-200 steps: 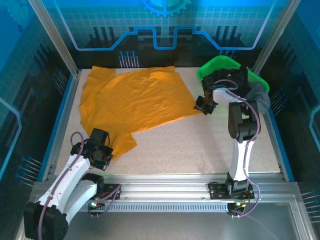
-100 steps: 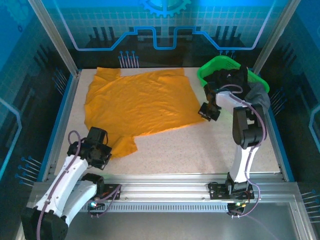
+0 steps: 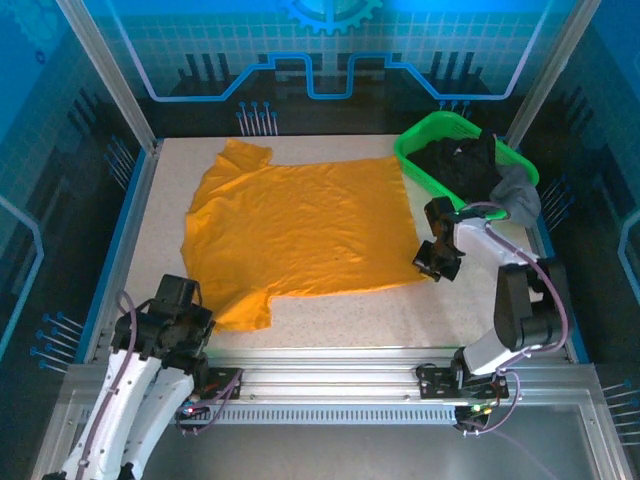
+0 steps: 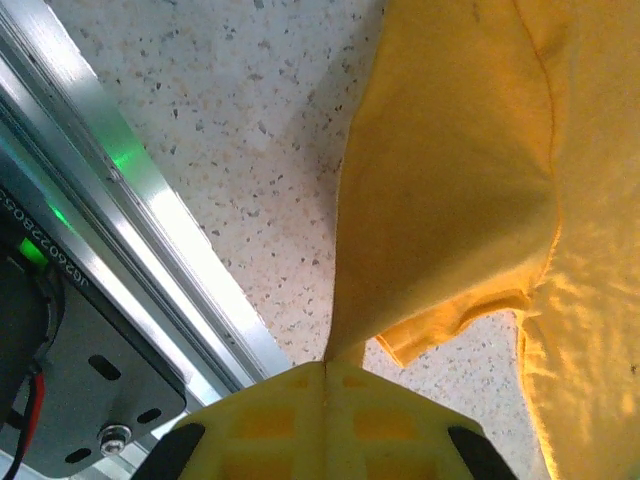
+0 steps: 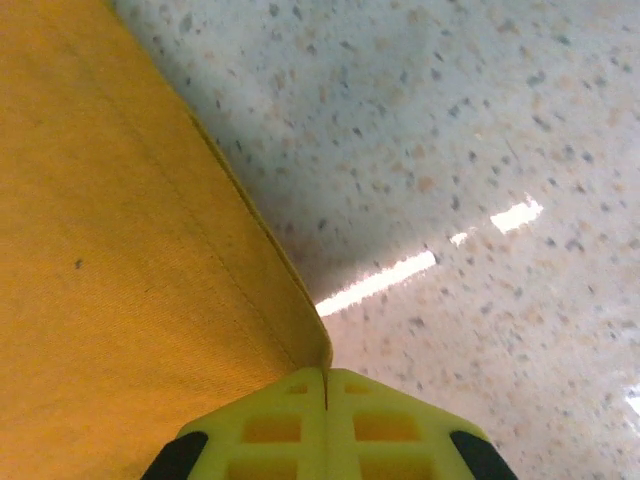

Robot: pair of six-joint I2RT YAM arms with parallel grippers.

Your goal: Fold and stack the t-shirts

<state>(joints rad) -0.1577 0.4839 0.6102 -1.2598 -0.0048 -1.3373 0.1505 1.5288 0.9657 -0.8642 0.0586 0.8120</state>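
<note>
**Orange-yellow t-shirt on the table.** The thin, soft t-shirt lies spread and lightly wrinkled on the speckled table, just left of the green plastic basket. The right gripper, jaws pressed together, pinches the stitched hem corner just in front of the basket. The left gripper, likewise closed, pinches sleeve cloth well away from the basket, beside an aluminium rail. The basket holds dark garments and 1 grey cloth.
</note>
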